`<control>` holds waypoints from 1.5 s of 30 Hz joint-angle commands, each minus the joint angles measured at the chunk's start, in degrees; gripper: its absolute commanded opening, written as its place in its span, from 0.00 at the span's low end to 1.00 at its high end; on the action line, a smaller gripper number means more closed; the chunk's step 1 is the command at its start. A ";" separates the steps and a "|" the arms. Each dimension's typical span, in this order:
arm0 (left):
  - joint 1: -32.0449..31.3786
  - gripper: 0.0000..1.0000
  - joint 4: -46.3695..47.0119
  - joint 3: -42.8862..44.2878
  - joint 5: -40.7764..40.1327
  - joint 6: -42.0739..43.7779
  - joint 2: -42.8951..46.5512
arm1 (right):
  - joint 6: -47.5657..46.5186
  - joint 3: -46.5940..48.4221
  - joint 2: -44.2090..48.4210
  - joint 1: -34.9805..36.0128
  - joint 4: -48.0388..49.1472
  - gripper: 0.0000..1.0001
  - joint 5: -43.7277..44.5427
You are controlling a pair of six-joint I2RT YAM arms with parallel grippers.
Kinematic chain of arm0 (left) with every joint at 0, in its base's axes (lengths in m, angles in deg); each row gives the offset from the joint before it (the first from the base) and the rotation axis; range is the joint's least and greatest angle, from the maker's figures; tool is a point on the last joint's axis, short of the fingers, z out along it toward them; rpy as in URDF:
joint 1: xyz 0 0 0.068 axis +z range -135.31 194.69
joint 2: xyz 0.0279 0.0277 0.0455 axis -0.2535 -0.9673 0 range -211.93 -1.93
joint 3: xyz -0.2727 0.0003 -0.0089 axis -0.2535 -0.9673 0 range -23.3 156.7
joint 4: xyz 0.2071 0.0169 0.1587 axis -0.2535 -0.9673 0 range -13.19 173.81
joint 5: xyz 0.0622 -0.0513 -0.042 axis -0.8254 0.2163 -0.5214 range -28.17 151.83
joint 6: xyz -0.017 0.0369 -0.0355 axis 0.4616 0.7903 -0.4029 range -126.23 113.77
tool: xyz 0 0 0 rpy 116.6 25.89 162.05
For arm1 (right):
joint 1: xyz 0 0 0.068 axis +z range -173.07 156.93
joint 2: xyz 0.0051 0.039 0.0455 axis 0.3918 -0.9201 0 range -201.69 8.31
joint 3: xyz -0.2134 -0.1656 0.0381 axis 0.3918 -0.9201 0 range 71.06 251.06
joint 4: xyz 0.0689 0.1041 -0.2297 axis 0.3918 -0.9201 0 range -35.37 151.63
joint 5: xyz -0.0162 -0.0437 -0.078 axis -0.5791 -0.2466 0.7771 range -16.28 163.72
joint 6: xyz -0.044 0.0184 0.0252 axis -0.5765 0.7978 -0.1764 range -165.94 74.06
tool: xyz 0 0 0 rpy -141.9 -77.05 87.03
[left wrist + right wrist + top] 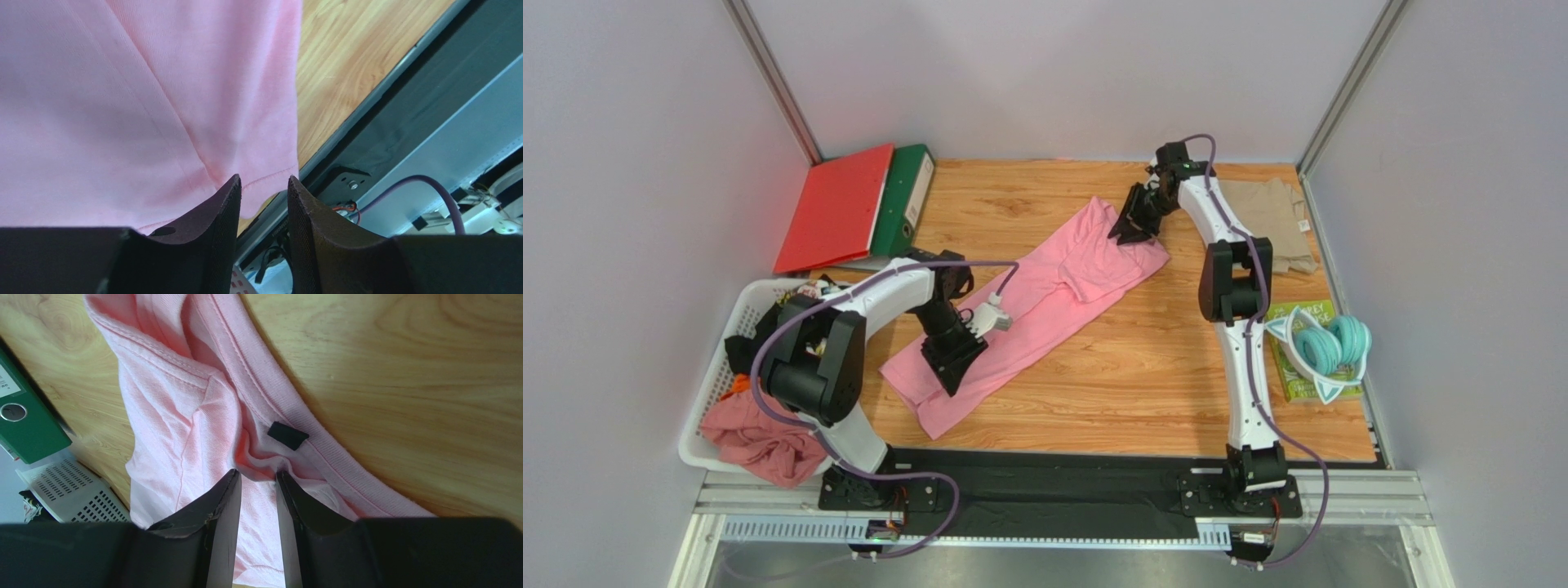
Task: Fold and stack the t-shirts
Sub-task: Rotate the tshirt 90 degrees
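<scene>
A light pink t-shirt [1051,294] lies in a long diagonal strip across the wooden table, hem near left, collar far right. My left gripper [952,355] hovers at the hem end. In the left wrist view its jaws [264,179] stand apart over the stitched hem [270,177], with nothing between them. My right gripper [1133,227] is at the collar end, open [258,473], straddling a bunched fold of the pink t-shirt [184,416] just below the small dark neck label [287,435]. A khaki-beige t-shirt [1274,221] lies flat at the back right corner.
A red binder [836,208] and a green binder [909,196] lie at the back left. A white basket [725,380] of clothes sits at the left edge. Teal headphones [1333,346] rest on a green packet [1296,368] at the right. The black and metal rail [430,135] runs along the near edge.
</scene>
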 commanded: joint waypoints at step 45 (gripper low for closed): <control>-4.73 0.36 8.76 7.16 -18.84 5.40 -7.77 | -0.23 -33.10 20.94 8.34 -1.00 0.34 17.69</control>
